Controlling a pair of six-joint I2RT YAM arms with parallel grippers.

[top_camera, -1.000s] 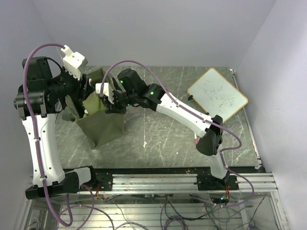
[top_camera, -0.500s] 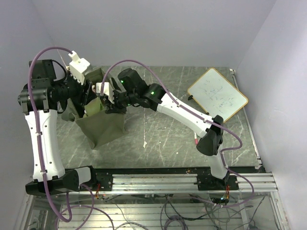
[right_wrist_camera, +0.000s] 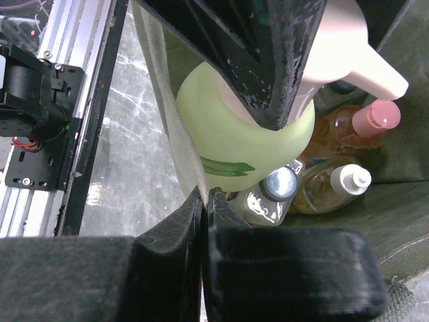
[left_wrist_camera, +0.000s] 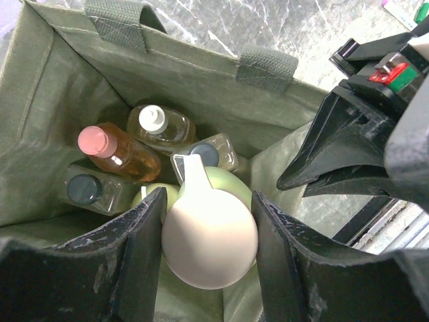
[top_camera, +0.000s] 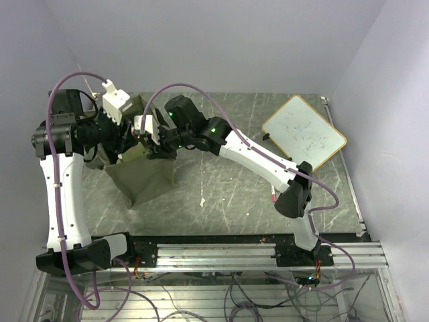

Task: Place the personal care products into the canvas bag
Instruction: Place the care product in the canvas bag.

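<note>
The olive-green canvas bag [top_camera: 144, 178] stands upright at the left of the table. My left gripper [left_wrist_camera: 210, 228] is over its open mouth, shut on the beige pump cap of a light green bottle [right_wrist_camera: 244, 134]. That bottle hangs inside the bag's top. Lower in the bag lie an orange bottle [left_wrist_camera: 117, 154] with a pink cap, an amber bottle [left_wrist_camera: 161, 124] with a white cap, two clear bottles [left_wrist_camera: 204, 153] with dark caps, and a pale green one [left_wrist_camera: 154, 194]. My right gripper [right_wrist_camera: 206, 201] is shut on the bag's rim [right_wrist_camera: 164, 114].
A white wood-framed whiteboard [top_camera: 303, 132] lies at the back right. Marker pens [left_wrist_camera: 402, 13] lie on the grey marble table beyond the bag, near the right arm's elbow [top_camera: 293, 194]. Both arms crowd together over the bag.
My left arm has moved down, bringing the pump bottle lower into the bag's mouth. The right gripper has stayed on the bag's rim.
</note>
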